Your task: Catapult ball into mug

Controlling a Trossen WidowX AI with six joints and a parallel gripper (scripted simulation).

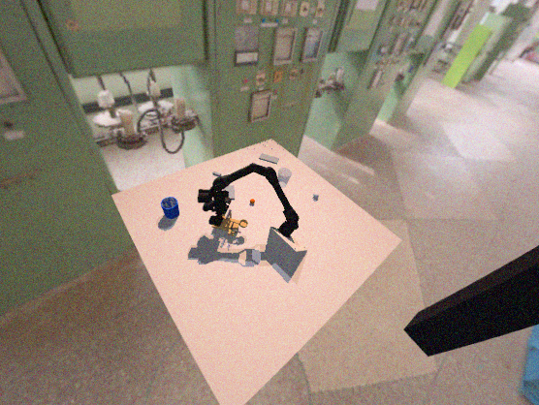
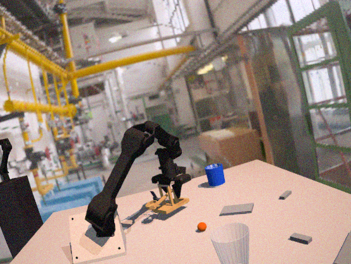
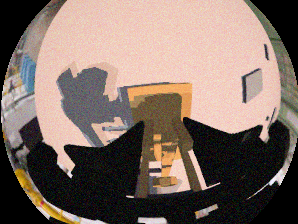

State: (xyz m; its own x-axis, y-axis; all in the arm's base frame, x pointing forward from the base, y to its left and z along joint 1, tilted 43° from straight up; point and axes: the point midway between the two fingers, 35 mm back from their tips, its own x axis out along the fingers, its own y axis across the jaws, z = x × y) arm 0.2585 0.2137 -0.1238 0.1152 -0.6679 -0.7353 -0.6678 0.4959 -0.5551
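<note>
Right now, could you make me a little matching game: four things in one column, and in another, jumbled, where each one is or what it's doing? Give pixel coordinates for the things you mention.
1. Orange ball point(image 1: 252, 201) point(image 2: 202, 226)
2. Blue mug point(image 1: 170, 208) point(image 2: 215, 175)
3. Wooden catapult point(image 1: 230, 224) point(image 2: 168, 206) point(image 3: 186, 95)
4. Ribbed clear cup point(image 1: 284, 174) point(image 2: 230, 243)

A. gripped by the arm's jaws
B. on the table, outside the catapult
C. upright, with a shadow beside it on the table
D. nearest the camera of these four in the exterior view

Pairs: 1-B, 2-C, 3-A, 4-D

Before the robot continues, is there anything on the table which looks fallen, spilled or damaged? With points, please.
Nothing stands out: the blue mug point(image 1: 170, 207) point(image 2: 214, 175) stands upright, the orange ball point(image 1: 252, 201) point(image 2: 202, 226) rests on the table, and the catapult point(image 1: 228, 225) point(image 2: 172, 206) in the gripper point(image 1: 216, 220) point(image 2: 170, 187) point(image 3: 163, 120) shows no visible break.
</note>
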